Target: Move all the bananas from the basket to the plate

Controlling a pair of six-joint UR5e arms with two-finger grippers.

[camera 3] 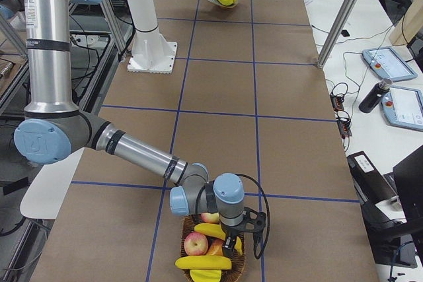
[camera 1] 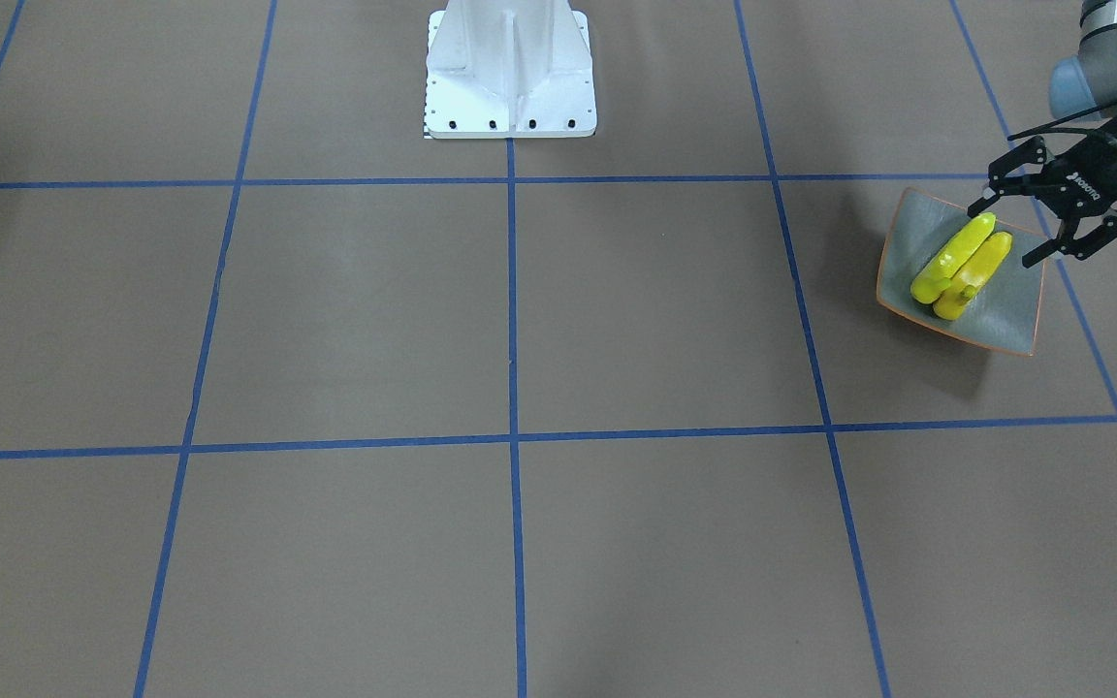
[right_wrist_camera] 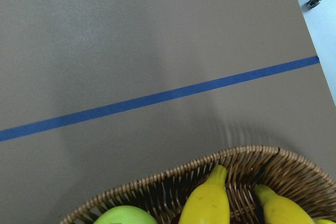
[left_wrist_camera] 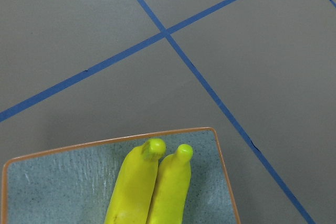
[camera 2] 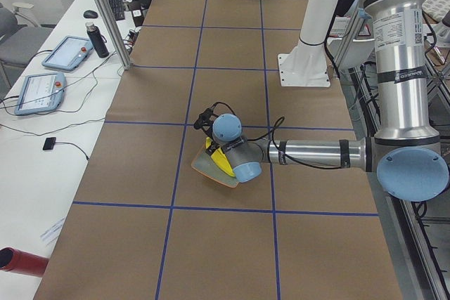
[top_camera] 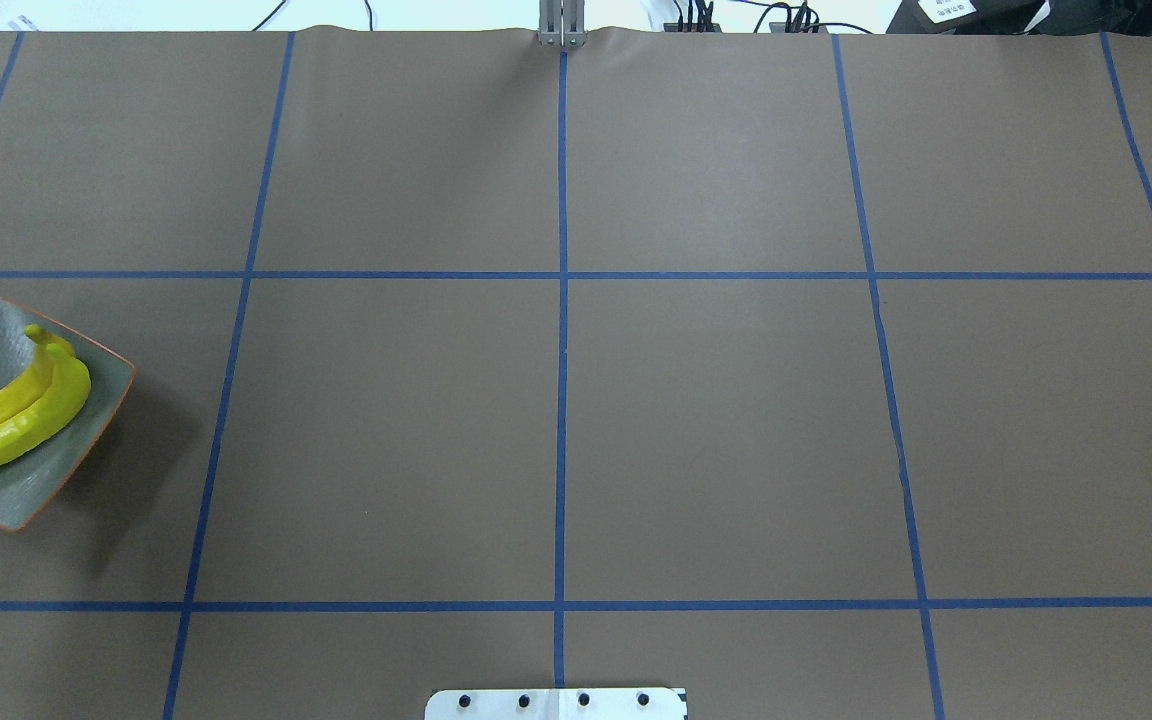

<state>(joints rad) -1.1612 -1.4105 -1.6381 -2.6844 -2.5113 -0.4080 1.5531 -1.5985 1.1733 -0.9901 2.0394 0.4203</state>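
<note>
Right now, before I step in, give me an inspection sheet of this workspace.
Surface: brown paper-covered table with a blue tape grid.
Job's things: two glossy yellow bananas lie side by side on the square grey orange-rimmed plate; three more yellow bananas are in the woven wicker basket.
Clutter: red apples and a green apple in the basket.
Grippers: left pincer open, empty, by the plate; right pincer over the basket, open, empty.
Cables: black cable looping at the right wrist.
Surroundings: side desk with tablets and a dark bottle.
</note>
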